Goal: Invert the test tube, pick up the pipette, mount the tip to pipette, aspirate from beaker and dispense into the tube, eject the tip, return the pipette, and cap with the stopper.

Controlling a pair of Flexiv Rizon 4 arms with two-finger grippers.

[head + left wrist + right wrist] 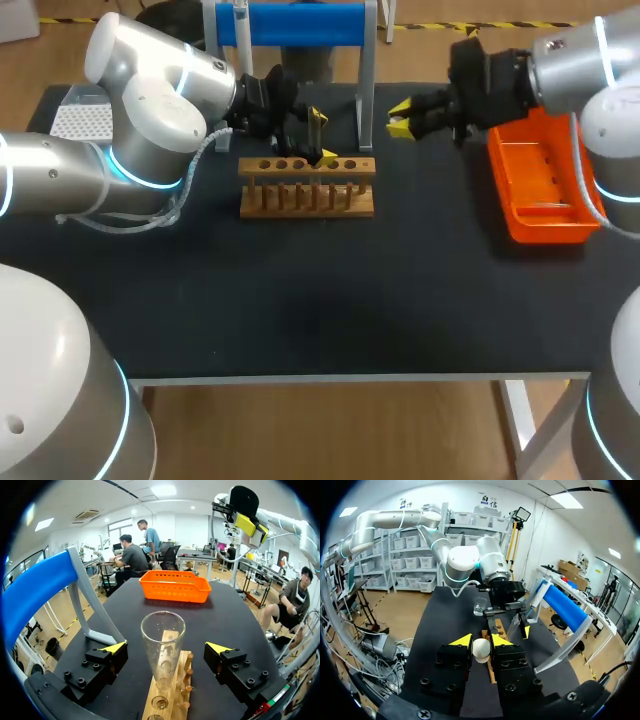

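A clear glass test tube (pixel 162 645) stands upright, mouth up, in the wooden rack (pixel 170 695). My left gripper (pixel 166 647) is open around the tube, its yellow-tipped fingers well apart from the glass on both sides. From above, that left gripper (pixel 322 138) hovers over the rack (pixel 307 187). My right gripper (pixel 400 117) hangs to the right of the rack, behind it. Its own view shows the right gripper (pixel 481 641) shut on a white rounded stopper (pixel 481 651). A small glass beaker (pixel 480 606) stands beyond my left arm.
An orange tray (pixel 540 190) lies at the right of the black table, also visible as the orange tray (pixel 175 586) ahead of the left gripper. The blue-topped pipette stand (pixel 290 25) rises behind the rack. A white tip box (pixel 80 120) sits at the far left.
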